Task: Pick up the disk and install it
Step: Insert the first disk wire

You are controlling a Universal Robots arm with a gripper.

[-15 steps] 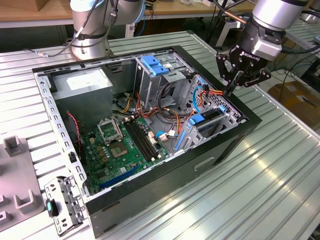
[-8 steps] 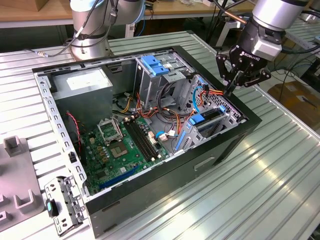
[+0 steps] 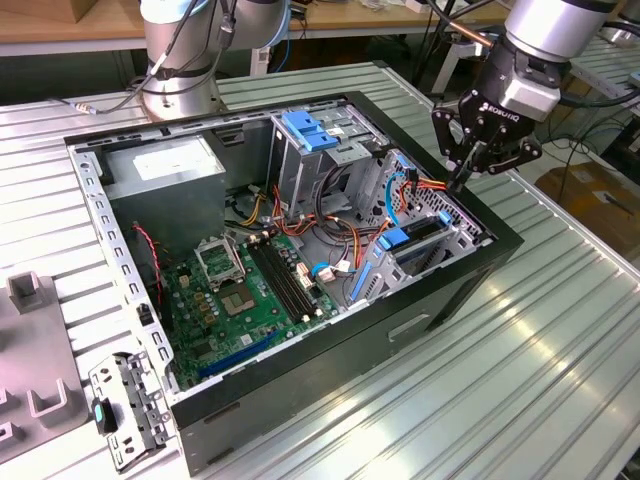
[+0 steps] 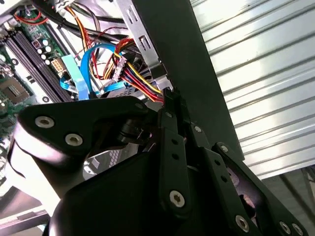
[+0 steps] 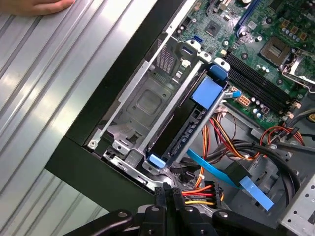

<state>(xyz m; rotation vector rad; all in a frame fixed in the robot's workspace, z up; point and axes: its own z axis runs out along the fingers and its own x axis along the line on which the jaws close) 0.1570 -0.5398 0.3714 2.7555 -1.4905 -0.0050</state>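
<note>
My gripper (image 3: 462, 182) hangs over the corner of the open computer case (image 3: 440, 300) on the exterior view's right, just above the case's rim. My fingers (image 5: 167, 194) are closed on a bundle of red, yellow and black wires (image 5: 199, 191).

The disk (image 5: 184, 125) sits on its edge inside the metal drive bay (image 5: 142, 105) at this same corner of the case. It is a dark slab with blue rails, and one blue tab (image 5: 206, 91) is at the end far from my fingers. In the exterior view the disk (image 3: 415, 240) stands just below my gripper, not touching it.

A flat blue cable (image 5: 231, 179) lies beside the wires. The motherboard (image 3: 250, 290) covers the floor of the case, and a tall metal cage (image 3: 320, 150) with a blue latch is behind it. The case lies on a ribbed metal worktop (image 3: 560, 330). A person's hand (image 5: 37, 6) rests on the worktop in the first wrist view.
</note>
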